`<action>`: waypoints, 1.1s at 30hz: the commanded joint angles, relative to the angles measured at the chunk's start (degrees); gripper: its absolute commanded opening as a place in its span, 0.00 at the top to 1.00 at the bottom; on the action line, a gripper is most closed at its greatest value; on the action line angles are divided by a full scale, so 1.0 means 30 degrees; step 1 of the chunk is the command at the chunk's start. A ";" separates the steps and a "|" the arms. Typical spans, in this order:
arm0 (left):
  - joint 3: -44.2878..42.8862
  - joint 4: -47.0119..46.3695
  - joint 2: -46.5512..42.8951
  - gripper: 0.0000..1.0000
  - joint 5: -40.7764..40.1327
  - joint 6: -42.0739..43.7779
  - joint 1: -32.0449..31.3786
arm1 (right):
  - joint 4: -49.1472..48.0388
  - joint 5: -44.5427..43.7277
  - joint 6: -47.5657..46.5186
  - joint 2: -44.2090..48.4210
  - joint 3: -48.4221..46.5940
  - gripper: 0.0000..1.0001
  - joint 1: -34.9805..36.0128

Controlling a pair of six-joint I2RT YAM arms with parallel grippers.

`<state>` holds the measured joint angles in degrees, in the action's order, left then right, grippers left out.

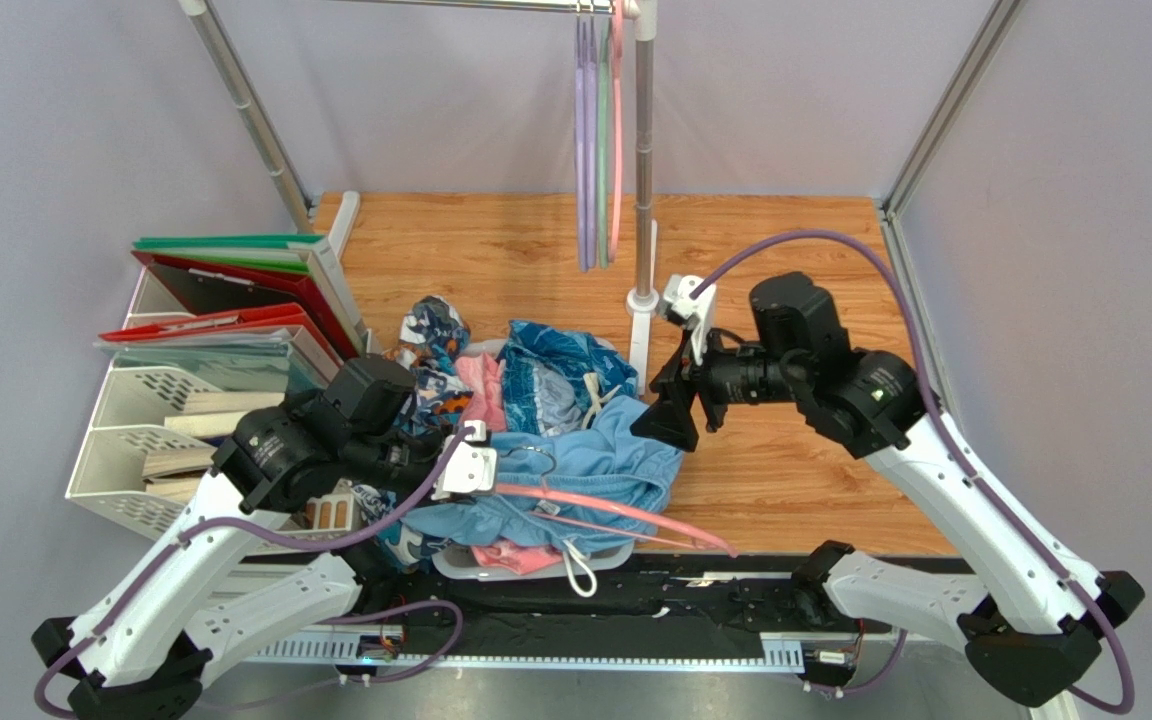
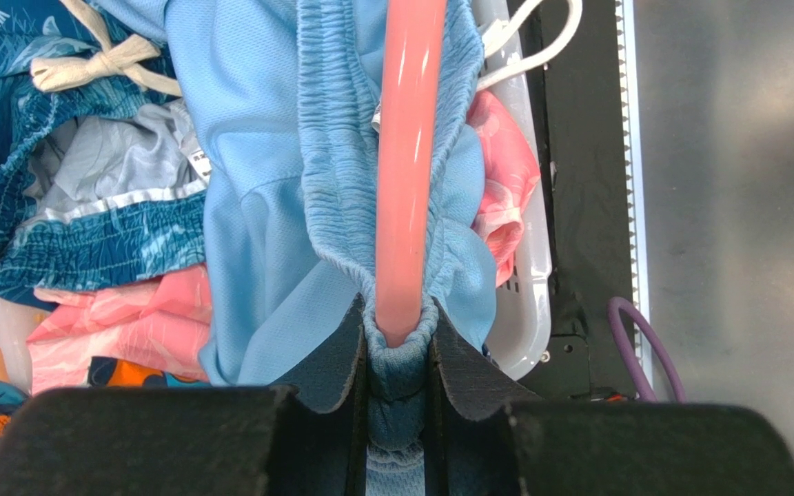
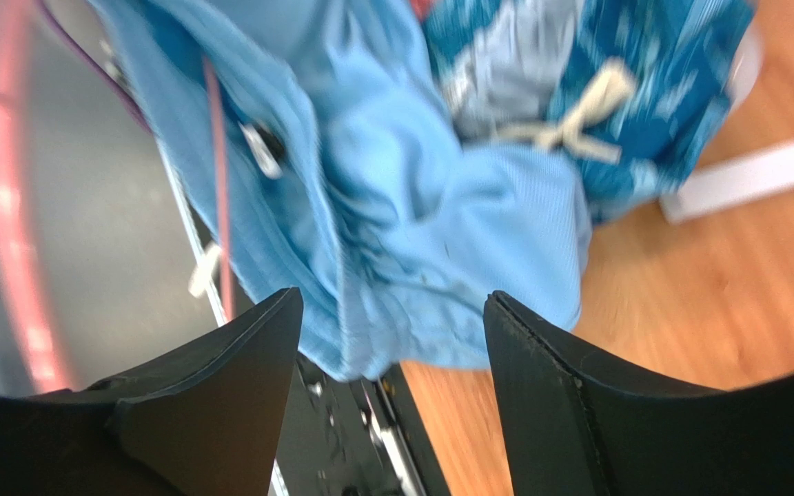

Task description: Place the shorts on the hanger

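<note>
The light blue shorts [image 1: 620, 458] lie heaped over a pile of clothes at the table's near edge. The salmon-pink hanger [image 1: 642, 518] lies across them, running toward the lower right. My left gripper [image 2: 401, 346] is shut on the gathered waistband of the shorts [image 2: 256, 207]. The hanger's bar [image 2: 406, 155] ends right at the fingertips, cupped in that fold of fabric. My right gripper [image 3: 391, 310] is open and hovers just above the right edge of the shorts [image 3: 401, 207], with nothing between its fingers. A thin arm of the hanger [image 3: 220, 186] shows on the fabric.
A white basket [image 2: 531, 310] holds the pile, with a teal patterned garment [image 1: 560, 368] and a pink garment [image 2: 132, 320]. A file rack [image 1: 162, 435] stands at the left. Purple and green hangers [image 1: 591, 135] hang from a rail by an upright pole [image 1: 642, 180].
</note>
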<state>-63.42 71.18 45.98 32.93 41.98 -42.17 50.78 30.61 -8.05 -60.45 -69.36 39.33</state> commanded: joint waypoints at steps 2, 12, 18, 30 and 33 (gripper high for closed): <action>-0.0541 -0.0464 0.0026 1.00 0.0392 0.0774 -0.0356 | 0.1178 -0.1441 -0.1886 0.0080 0.1528 0.31 0.0510; -0.0687 -0.0639 0.0290 1.00 -0.0369 -0.0426 -0.0532 | -0.0814 -0.3200 -0.2647 -0.0769 0.3257 0.32 0.2827; -0.0862 -0.0904 -0.0265 1.00 -0.1102 -0.1919 -0.0358 | -0.0964 -0.5104 -0.2735 -0.0976 0.3845 0.65 0.2827; -0.1947 -0.1256 -0.3019 1.00 -0.4410 -0.3593 0.1635 | 0.2640 -0.6075 -0.3086 0.2129 0.2526 1.00 -0.0127; -0.1771 -0.1196 -0.3634 1.00 -0.5992 -0.3358 0.1665 | 0.3461 -0.4846 -0.3612 0.2306 0.2204 1.00 -0.2266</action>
<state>-66.81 67.68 37.60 23.99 33.30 -38.28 53.52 18.04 -15.77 -54.74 -60.66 39.53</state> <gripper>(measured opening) 0.208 0.023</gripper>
